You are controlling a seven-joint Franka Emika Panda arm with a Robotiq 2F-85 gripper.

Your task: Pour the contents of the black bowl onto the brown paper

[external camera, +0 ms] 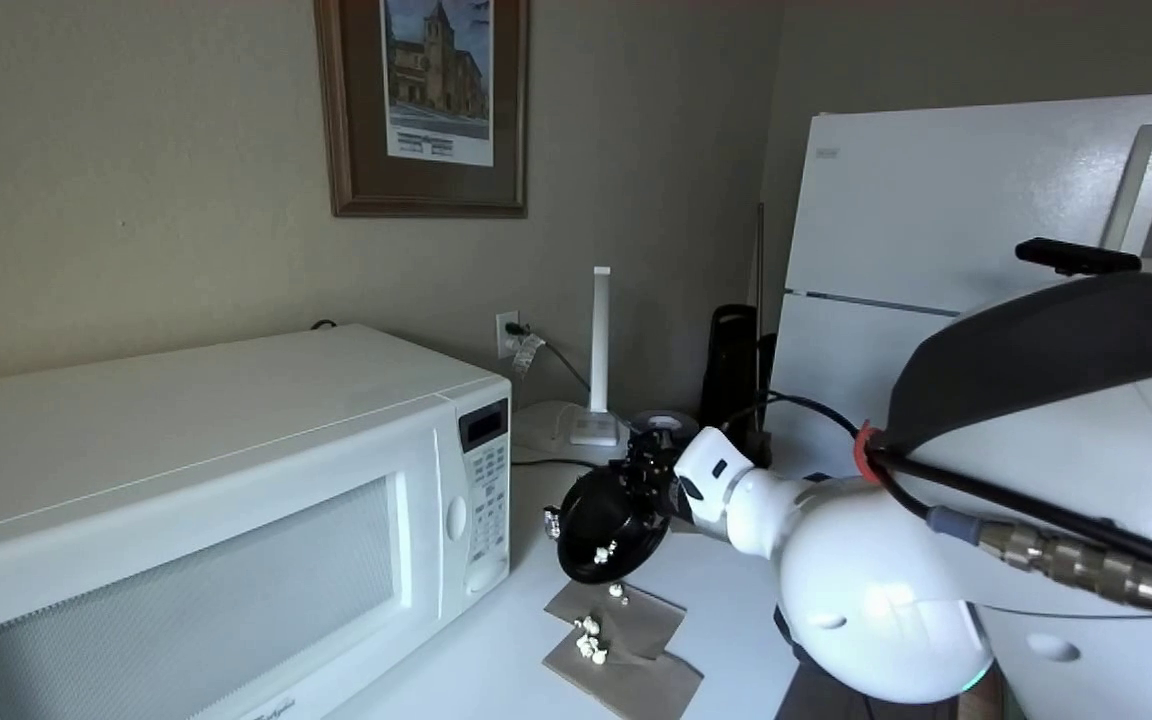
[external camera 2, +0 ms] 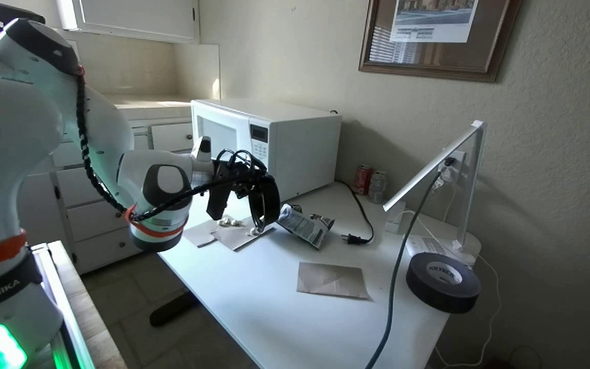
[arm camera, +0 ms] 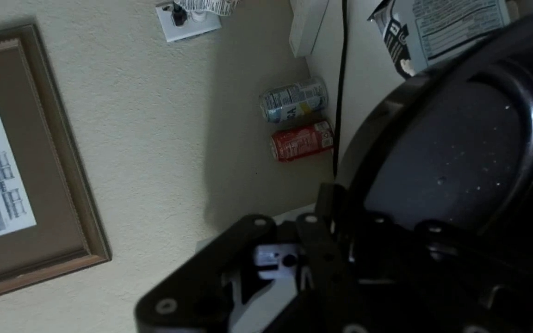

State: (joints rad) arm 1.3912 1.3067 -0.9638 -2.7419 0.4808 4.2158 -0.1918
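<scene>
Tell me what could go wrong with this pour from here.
Popcorn leaving the tilted black bowl might miss the brown paper: some pieces lie near its edge. The pieces inside the bowl may cling rather than slide out. The hand grips the bowl only at one side of its rim, so the bowl could twist or slip.

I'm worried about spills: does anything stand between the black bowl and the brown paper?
Nothing visible: the black bowl tilts toward the brown paper, where popcorn lies; the silvery bag is off to one side.
</scene>
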